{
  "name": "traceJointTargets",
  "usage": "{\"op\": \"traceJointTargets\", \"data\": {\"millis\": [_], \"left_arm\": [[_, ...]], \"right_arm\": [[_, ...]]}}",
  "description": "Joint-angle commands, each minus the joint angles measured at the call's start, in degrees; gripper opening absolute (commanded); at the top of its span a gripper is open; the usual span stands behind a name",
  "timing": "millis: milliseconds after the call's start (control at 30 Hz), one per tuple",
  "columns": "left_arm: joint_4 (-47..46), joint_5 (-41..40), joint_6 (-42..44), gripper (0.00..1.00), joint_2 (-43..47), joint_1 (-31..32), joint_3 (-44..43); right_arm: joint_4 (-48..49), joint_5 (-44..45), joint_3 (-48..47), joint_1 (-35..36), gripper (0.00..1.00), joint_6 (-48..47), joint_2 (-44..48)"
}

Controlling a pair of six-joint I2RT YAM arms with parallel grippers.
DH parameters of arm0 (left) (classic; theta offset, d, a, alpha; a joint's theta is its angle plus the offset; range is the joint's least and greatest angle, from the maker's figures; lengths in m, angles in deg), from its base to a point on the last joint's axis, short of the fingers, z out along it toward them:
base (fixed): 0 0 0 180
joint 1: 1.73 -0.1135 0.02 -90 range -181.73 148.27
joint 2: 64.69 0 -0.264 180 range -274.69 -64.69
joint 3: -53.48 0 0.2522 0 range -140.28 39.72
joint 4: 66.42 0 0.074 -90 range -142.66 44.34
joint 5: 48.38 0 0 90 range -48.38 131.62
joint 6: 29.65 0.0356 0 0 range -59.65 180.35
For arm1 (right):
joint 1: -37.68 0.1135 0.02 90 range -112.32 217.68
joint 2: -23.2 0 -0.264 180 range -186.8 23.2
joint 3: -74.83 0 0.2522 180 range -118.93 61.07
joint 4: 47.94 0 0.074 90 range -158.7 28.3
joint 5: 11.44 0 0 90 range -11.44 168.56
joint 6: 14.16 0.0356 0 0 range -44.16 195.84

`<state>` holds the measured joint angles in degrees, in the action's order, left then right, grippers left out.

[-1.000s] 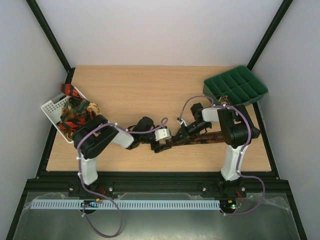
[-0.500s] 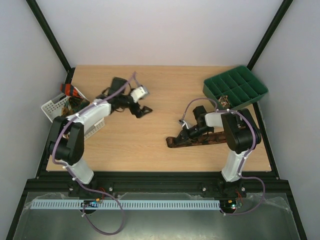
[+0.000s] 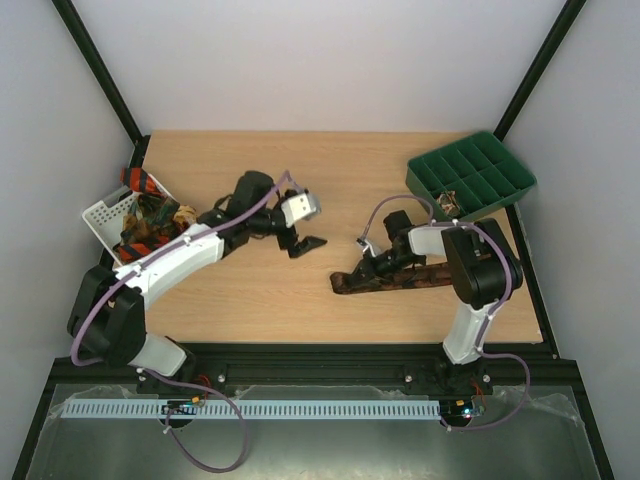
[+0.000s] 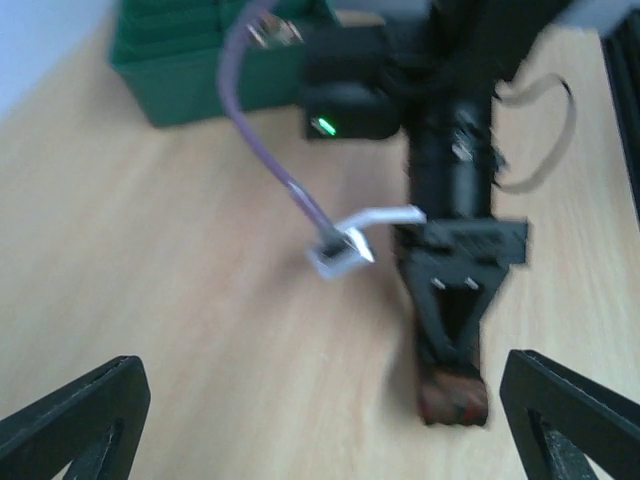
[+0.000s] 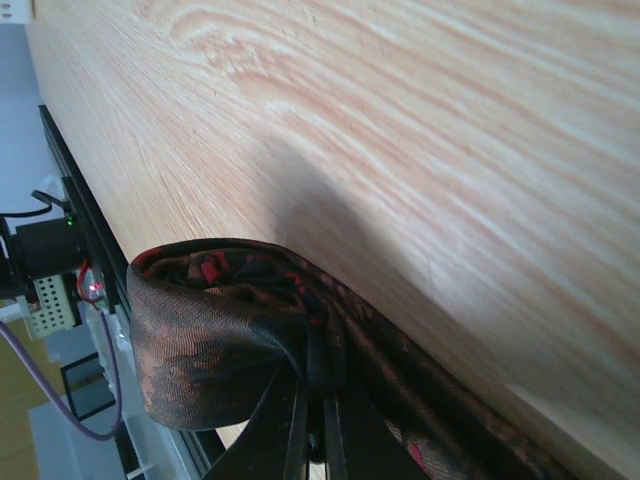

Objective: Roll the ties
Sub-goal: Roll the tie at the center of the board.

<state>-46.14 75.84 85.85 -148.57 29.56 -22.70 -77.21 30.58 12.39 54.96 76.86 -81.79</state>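
Observation:
A dark brown tie with reddish specks lies flat along the right side of the table. Its left end is folded over. My right gripper is shut on the fabric just behind that fold, with the jaws pinched close. My left gripper is open wide and empty above bare wood, left of the tie's end. Its wrist view faces the tie's end and the right arm. More ties, orange-and-black striped and tan, are heaped in the white basket.
The white slotted basket stands at the left edge. The green compartment tray sits at the back right, also in the left wrist view; a small tan thing lies in a near compartment. The table's front edge runs close below the tie.
The left gripper left the tie's left end, swung up to the far left near the basket, and has now come back toward the middle. The right gripper and tie have stayed put.

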Motion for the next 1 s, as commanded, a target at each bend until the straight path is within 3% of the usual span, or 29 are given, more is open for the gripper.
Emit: {"op": "traceJointTargets", "data": {"millis": [0, 133, 367, 533, 967], "left_arm": [[-4.3, -2.1, 2.2, 0.99, 2.7, 3.2, 10.0], [-10.0, -2.6, 5.8, 0.99, 4.2, 4.6, 18.2], [-19.8, -2.3, 5.6, 0.99, -0.5, 8.1, 26.3], [-30.7, -6.7, -1.4, 0.96, -4.8, 9.6, 28.2], [-34.5, -6.4, -1.5, 0.91, -14.2, 12.6, 26.4]], "right_arm": [[0.4, 5.0, -2.6, 1.8, 0.01, 1.9, -5.2], [0.2, 3.9, -6.8, 4.4, 0.01, 3.2, -6.9], [1.3, 3.8, -3.9, 5.2, 0.02, 2.9, -3.7], [2.4, 4.6, -2.3, 5.2, 0.03, 3.1, -2.5], [4.0, 3.5, -2.6, 5.2, 0.08, 4.6, -3.3]]}}
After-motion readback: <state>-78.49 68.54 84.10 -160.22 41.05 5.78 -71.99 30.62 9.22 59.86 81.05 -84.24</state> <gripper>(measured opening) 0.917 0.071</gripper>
